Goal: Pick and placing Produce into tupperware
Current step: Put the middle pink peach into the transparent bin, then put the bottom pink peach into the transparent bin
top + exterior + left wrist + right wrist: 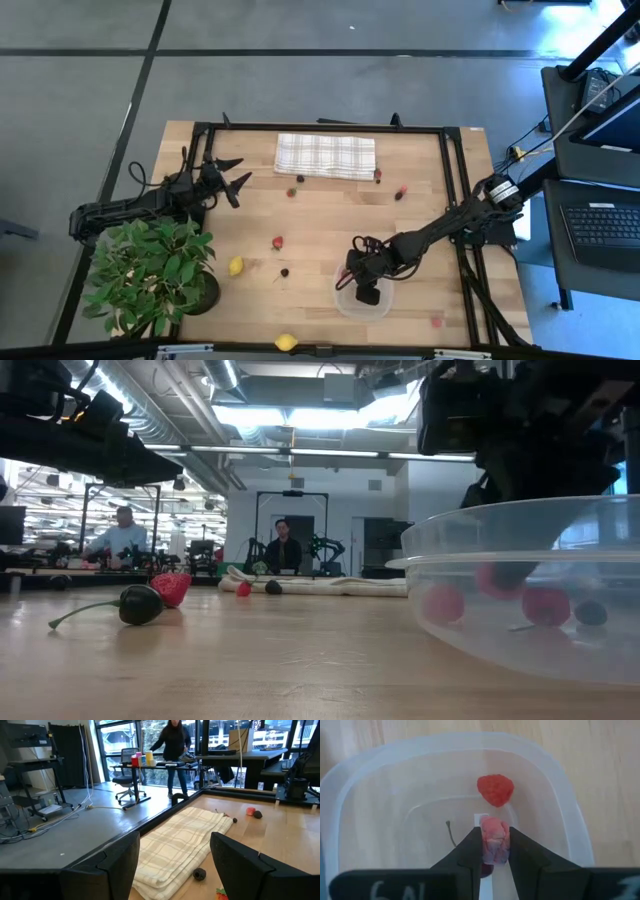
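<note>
Over the tupperware (365, 780) my right gripper (495, 851) pinches a pink berry (494, 841) (left gripper (175, 865) idles, spread); releasing askew could bounce it out.

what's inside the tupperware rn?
A loose red berry lies in the tupperware. The right gripper, shut on a pink berry, is over it. The fingers hide a dark stemmed piece; the count is unclear.

floor: grey, dark seams (300, 40)
ceiling: strip lights (290, 452), exposed ducts
windows: glass wall (150, 740)
furniture: office chair (129, 777), desks
</note>
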`<state>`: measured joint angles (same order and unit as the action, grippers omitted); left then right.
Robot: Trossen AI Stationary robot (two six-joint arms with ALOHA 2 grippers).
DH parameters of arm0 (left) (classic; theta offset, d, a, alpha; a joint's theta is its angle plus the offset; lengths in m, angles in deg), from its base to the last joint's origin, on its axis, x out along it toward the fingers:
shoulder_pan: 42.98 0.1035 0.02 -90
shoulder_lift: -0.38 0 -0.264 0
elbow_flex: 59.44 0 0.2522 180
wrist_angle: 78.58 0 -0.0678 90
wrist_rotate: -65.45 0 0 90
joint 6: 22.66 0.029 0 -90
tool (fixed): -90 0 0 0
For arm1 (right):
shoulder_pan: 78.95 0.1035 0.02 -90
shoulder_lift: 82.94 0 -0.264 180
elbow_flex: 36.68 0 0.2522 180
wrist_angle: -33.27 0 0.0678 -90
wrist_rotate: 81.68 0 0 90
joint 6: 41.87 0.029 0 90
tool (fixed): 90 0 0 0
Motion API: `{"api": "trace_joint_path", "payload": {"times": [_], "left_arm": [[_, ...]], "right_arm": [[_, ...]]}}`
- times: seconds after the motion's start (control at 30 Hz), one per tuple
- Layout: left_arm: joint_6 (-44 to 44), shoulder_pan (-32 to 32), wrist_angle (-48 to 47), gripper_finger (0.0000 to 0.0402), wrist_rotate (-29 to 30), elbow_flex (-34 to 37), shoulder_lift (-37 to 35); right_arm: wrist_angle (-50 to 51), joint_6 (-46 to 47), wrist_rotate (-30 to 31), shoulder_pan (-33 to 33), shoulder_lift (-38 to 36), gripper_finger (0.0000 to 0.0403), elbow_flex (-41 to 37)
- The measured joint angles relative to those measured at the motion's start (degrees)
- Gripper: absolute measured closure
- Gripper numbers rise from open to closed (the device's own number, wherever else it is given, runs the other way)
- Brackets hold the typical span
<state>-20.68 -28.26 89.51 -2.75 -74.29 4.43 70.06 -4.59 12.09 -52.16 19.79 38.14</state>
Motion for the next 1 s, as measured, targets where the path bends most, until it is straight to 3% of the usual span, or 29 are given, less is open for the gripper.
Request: {"api": "trace_joint_path", "payload": {"times": [0.3, 0.67, 0.87, 1.0], "left_arm": [[0.00, -0.02, 0.02, 0.0164, 0.00, 0.01, 0.02], [0.00, -0.02, 0.02, 0.0164, 0.00, -0.01, 0.02], [0.00, -0.02, 0.02, 0.0164, 0.00, -0.01, 0.02], [-0.04, 0.00, 0.02, 0.0164, 0.00, 0.01, 0.02]], "right_arm": [[-0.50, 0.09, -1.03, 0.00, -0.30, 0.0292, 0.00], [-0.52, 0.14, -1.03, 0.00, -0.30, 0.0215, 0.00], [0.84, 0.15, -1.00, 0.39, -2.94, 0.0199, 1.16], [5.84, 7.18, -0.96, 2.08, -7.03, 0.0198, 1.44]]}}
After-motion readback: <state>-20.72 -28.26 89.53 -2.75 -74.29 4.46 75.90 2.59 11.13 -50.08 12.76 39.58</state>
